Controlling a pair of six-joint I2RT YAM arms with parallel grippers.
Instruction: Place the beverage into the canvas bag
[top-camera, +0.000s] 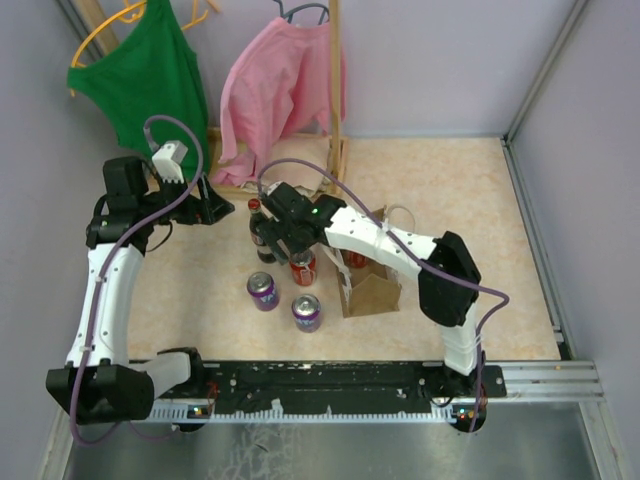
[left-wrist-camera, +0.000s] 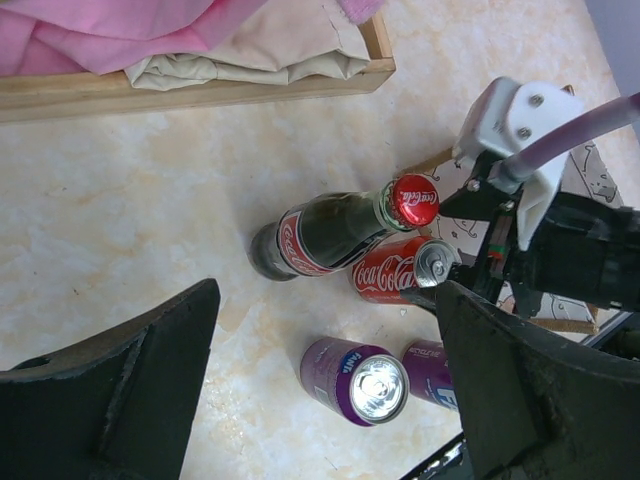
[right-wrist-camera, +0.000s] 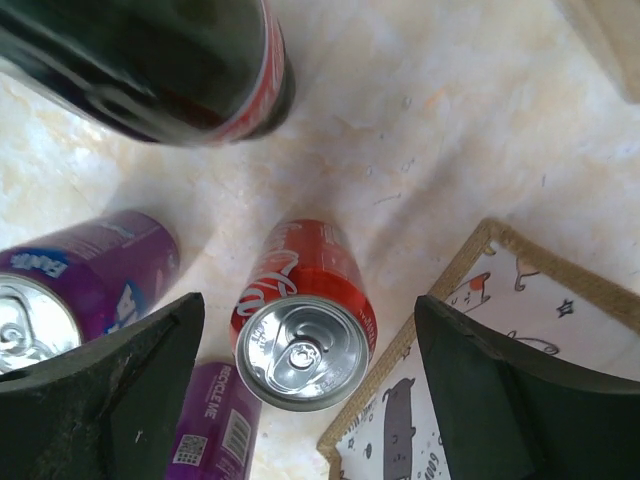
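A red cola can (right-wrist-camera: 305, 320) stands upright beside the canvas bag (right-wrist-camera: 500, 390), a tan tote with pale printed panels. My right gripper (right-wrist-camera: 310, 305) is open above the can, one finger on each side, not touching it. From above, the right gripper (top-camera: 275, 238) hovers by the red can (top-camera: 302, 268) and the bag (top-camera: 372, 280), which has something red inside. A dark cola bottle (top-camera: 256, 215) and two purple cans (top-camera: 263, 290) (top-camera: 306, 312) stand nearby. My left gripper (top-camera: 210, 203) is open and empty, raised left of the drinks; its view shows the bottle (left-wrist-camera: 330, 230).
A wooden rack (top-camera: 335, 90) with a green top (top-camera: 150, 85) and a pink garment (top-camera: 285, 85) stands at the back. A folded beige cloth (left-wrist-camera: 250, 50) lies in its wooden base frame (left-wrist-camera: 200, 92). Grey walls close in the table on both sides.
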